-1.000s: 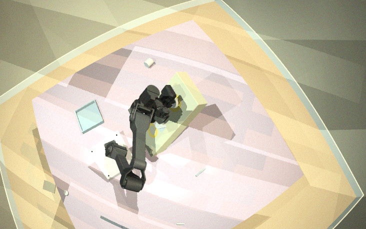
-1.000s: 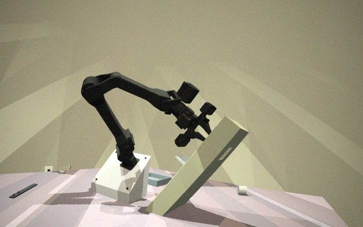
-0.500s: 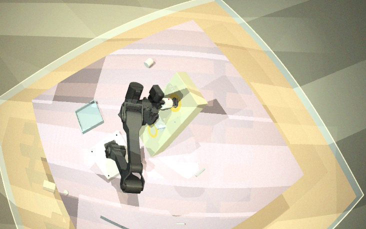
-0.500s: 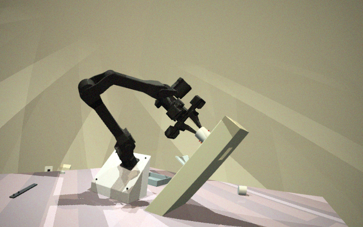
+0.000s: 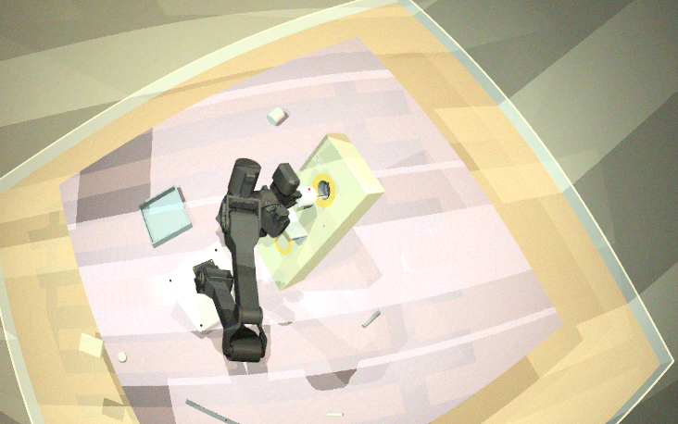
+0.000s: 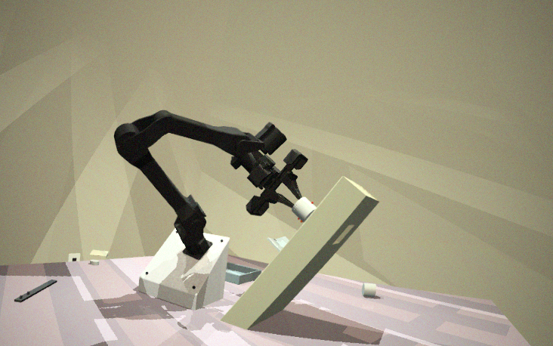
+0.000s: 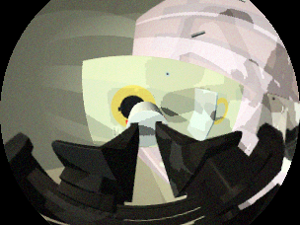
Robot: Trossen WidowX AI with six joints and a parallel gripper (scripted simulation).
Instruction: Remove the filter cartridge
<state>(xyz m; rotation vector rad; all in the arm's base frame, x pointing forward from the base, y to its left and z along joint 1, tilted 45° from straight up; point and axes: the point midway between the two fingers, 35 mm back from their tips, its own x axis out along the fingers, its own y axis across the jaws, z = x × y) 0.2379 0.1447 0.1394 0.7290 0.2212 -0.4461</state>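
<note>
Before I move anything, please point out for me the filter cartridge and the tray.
Filter cartridge [image 5: 306, 196] [image 6: 304, 208] [image 7: 146, 118]: top, exterior and wrist views; its white body.
Tray [image 5: 167, 218] [image 6: 239, 278]: top view, bare floor; exterior view, outer wall.

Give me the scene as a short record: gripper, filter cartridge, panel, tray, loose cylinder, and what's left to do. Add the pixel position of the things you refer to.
gripper: black parallel-jaw gripper [image 5: 295, 197] [image 6: 298, 202] [image 7: 146, 124], shut on the cartridge
cartridge: white round filter cartridge [image 5: 306, 196] [image 6: 304, 208] [image 7: 147, 117], out in front of its opening
panel: pale green slanted service panel [image 5: 349, 200] [image 6: 301, 252] [image 7: 183, 69], dark hole ringed in yellow
tray: shallow blue-grey square tray [image 5: 183, 208] [image 6: 239, 278], no cartridge in it
loose cylinder: small whitish cylinder [image 5: 275, 116] [image 6: 369, 290], beyond the panel's side
left to do: cartridge onto tray floor, release, back off
</note>
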